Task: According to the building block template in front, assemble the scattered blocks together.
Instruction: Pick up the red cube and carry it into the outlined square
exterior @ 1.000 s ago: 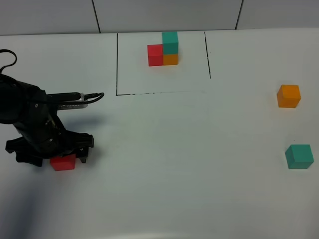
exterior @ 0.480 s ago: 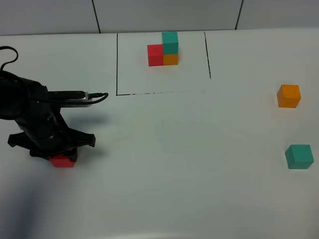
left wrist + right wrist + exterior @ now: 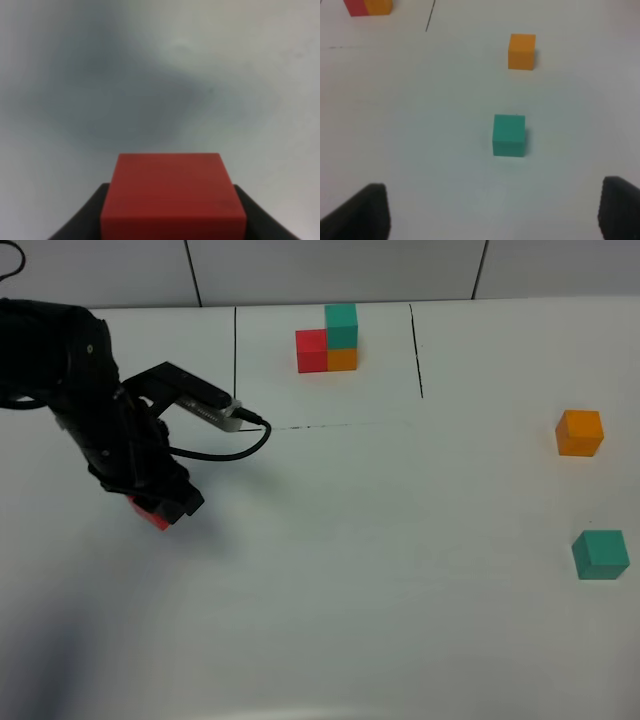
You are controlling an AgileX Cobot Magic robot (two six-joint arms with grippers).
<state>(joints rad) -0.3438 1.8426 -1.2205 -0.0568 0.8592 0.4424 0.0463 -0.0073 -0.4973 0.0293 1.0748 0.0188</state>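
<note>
Jaws first: L gripper (image 3: pixel 158 502) is clamped on the red cube (image 3: pixel 172 197), a black finger on each side of it. R gripper (image 3: pixel 495 215) jaws stand wide apart w/ nothing btwn them; only the fingertips show, in the R wrist view.

White table (image 3: pixel 400 620) fills the overhead view. L arm (image 3: pixel 90 400) is at the left side, w/ a black cable (image 3: pixel 240 445) looping off it. Black-line box (image 3: pixel 235 370) is marked at the far middle. Inside it sits the template (image 3: pixel 330 340): red beside orange, teal on top of orange, all touching. Orange cube (image 3: pixel 580 432) is at the far right edge, well apart from the template. Teal cube (image 3: pixel 600 554) is nearer the front on the same side, apart from the orange one.
</note>
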